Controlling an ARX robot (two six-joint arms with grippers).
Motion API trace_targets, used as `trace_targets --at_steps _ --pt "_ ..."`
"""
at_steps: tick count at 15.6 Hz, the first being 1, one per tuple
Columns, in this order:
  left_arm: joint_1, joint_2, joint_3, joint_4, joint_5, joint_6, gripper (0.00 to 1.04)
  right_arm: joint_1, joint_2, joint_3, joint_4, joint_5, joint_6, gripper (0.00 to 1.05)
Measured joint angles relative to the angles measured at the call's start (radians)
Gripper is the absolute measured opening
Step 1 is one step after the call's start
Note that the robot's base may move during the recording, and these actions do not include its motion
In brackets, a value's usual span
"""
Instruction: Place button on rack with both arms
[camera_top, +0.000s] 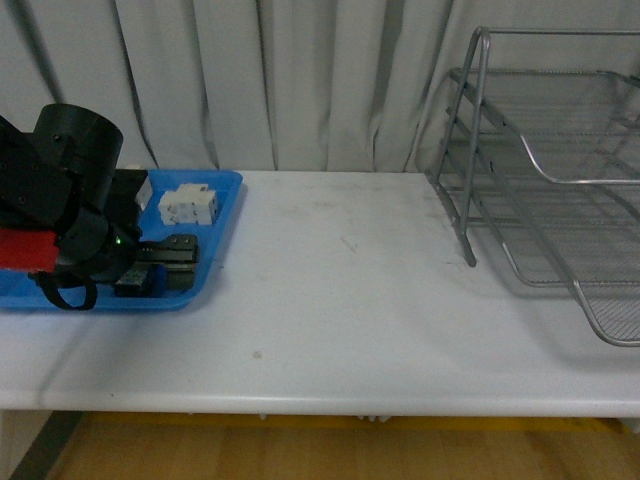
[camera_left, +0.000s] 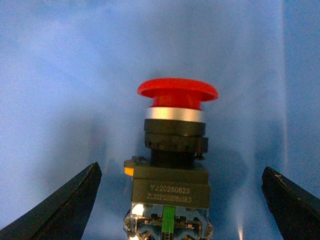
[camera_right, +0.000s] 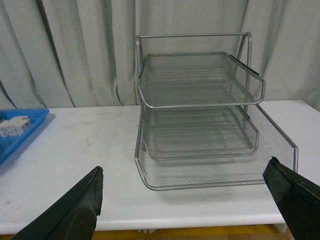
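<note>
The button (camera_left: 175, 150) lies on the blue floor of the tray, with a red mushroom cap, a silver ring and a dark body with printed numbers. My left gripper (camera_left: 180, 170) is open, with one finger on each side of the button's body and clear of it. In the front view my left arm (camera_top: 70, 190) hangs over the blue tray and hides the button. The silver wire-mesh rack (camera_top: 540, 190) stands at the table's right. My right gripper (camera_right: 184, 167) is open and empty, facing the rack (camera_right: 200, 125) from in front of the table.
The flat blue plastic tray (camera_top: 225, 215) sits at the table's left, also in the right wrist view (camera_right: 25, 130). A white blocky breaker (camera_top: 188, 205) lies in it. Grey curtains hang behind the white table (camera_top: 340, 300).
</note>
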Motion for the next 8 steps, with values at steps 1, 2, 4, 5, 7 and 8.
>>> trace_targets --at_steps 1,2,4,5,7,8 --pt "-0.004 0.0 0.003 0.012 0.005 0.016 0.98 0.0 0.0 0.0 0.0 0.0 0.0 0.98" --pt "-0.004 0.0 0.011 0.013 0.002 0.028 0.92 0.0 0.0 0.0 0.0 0.0 0.0 0.98" --pt "-0.004 0.001 0.011 0.012 0.0 0.044 0.67 0.0 0.0 0.0 0.0 0.0 0.0 0.98" --pt "-0.005 0.001 0.011 0.007 -0.003 0.051 0.52 0.0 0.0 0.0 0.0 0.0 0.0 0.98" --pt "-0.009 0.001 0.011 0.012 -0.004 0.051 0.38 0.0 0.0 0.0 0.0 0.0 0.0 0.98" --pt "-0.011 0.0 0.011 0.013 -0.005 0.052 0.38 0.0 0.0 0.0 0.0 0.0 0.0 0.98"
